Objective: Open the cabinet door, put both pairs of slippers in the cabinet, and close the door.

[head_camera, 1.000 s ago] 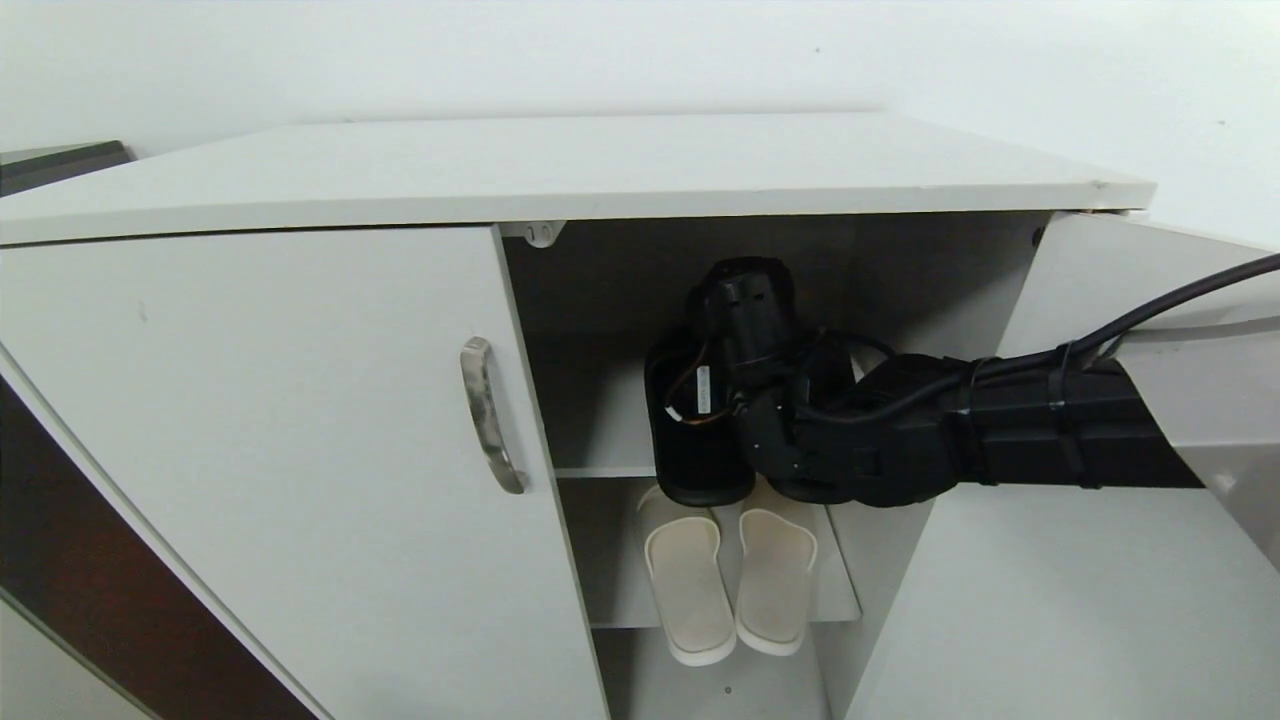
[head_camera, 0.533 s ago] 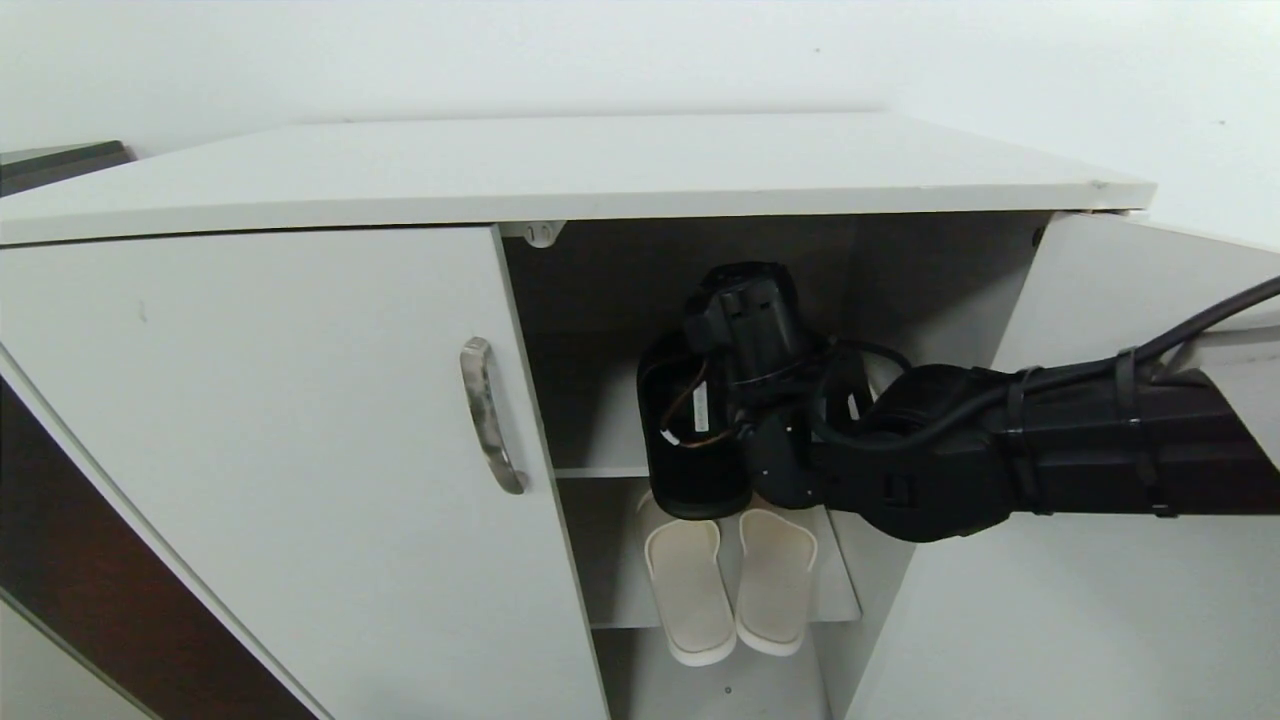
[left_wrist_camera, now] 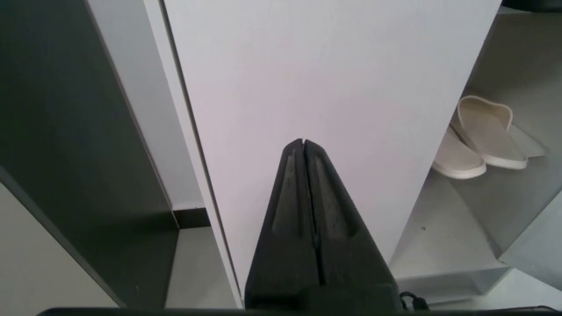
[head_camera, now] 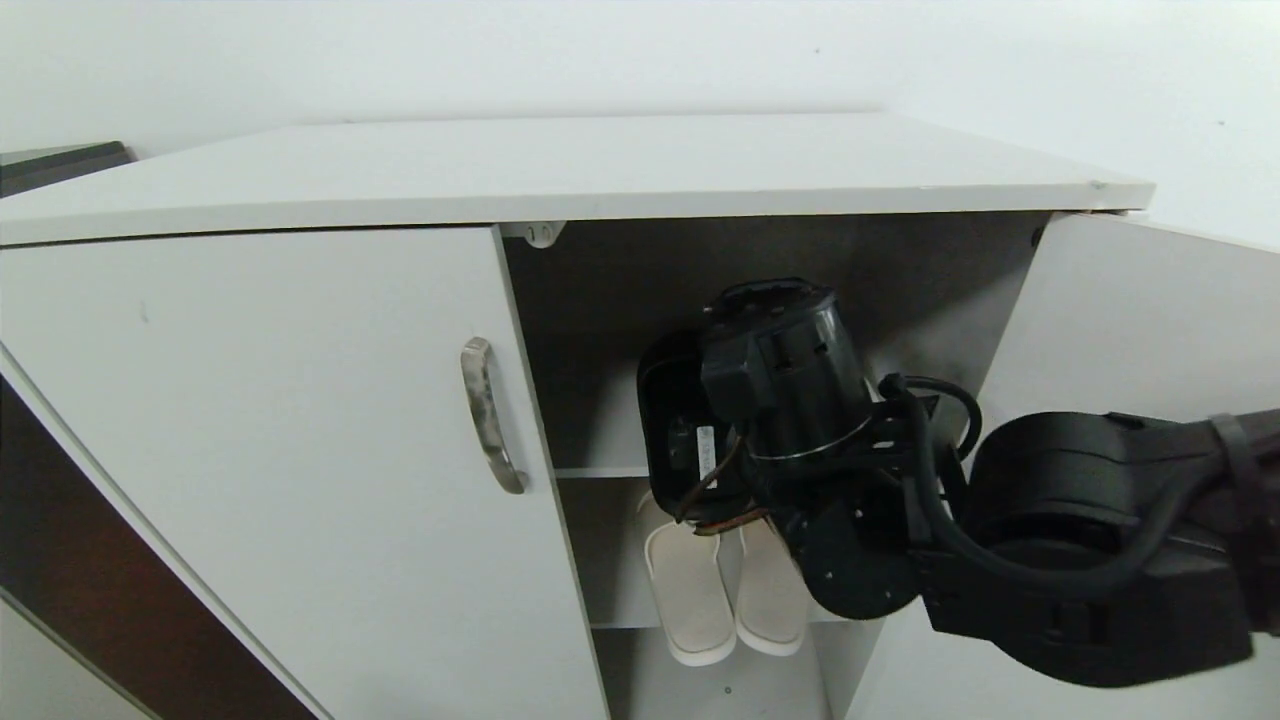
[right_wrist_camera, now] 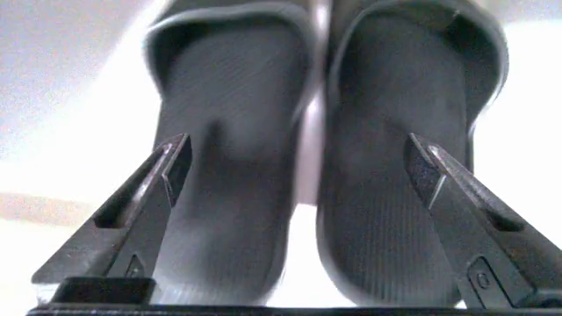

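Black rubber, ribbed footbeds: the pair of black slippers lies side by side on the upper shelf inside the cabinet, toes to the back and heels at the shelf's front edge. In the head view one of the pair shows left of the right arm's wrist.

Right gripper: at the open right half of the cabinet, level with the upper shelf. Jaws spread wide and clamped on nothing. One finger stands toward the outer side of each slipper, and both slippers show between them. Contact with the slippers cannot be told.

White slippers: one shelf down, on the lower shelf. Side by side, touching or nearly so, with the heels hanging a little over the front edge.

Doors: the right door is swung wide open. The left door is shut, its metal handle upright near the centre edge.

Left gripper: low in front of the shut left door. Jaws pressed together, holding nothing. The white slippers show off to one side of it, past the door's edge.

A white wall stands behind the cabinet.
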Robot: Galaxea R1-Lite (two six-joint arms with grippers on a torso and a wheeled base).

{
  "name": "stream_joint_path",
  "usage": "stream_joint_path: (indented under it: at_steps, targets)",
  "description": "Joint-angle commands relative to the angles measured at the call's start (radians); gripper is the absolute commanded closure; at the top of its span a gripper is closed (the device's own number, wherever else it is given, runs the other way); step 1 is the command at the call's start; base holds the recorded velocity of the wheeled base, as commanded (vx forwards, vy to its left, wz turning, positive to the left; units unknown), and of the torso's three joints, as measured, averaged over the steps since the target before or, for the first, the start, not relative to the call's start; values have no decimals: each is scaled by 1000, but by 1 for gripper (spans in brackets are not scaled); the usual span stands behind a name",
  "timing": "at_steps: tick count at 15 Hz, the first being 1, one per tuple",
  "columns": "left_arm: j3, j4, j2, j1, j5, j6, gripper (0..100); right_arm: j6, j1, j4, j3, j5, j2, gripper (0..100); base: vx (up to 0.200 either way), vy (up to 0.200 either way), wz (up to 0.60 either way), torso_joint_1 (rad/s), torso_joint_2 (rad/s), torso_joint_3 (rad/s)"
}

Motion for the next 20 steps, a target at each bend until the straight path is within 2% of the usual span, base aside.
stream_joint_path:
  at_steps: [1,4,6,9,15,20]
  targets:
    - [0,-1,1,0,0,0,100,-1,27,-38,99,12,-105,100,0,0,0,0,0,0]
    - [0,0,1,0,0,0,100,-10,62,-96,292,172,-231,100,0,0,0,0,0,0]
    - [0,-1,1,0,0,0,100,-25,70,-136,366,224,-271,100,0,0,0,0,0,0]
    - [0,0,1,0,0,0,100,-62,68,-210,390,230,-271,100,0,0,0,0,0,0]
    - [0,-1,1,0,0,0,100,-74,65,-214,399,230,-260,100,0,0,0,0,0,0]
    - [0,0,1,0,0,0,100,-74,65,-214,395,230,-248,100,-200,0,0,3,2,1]
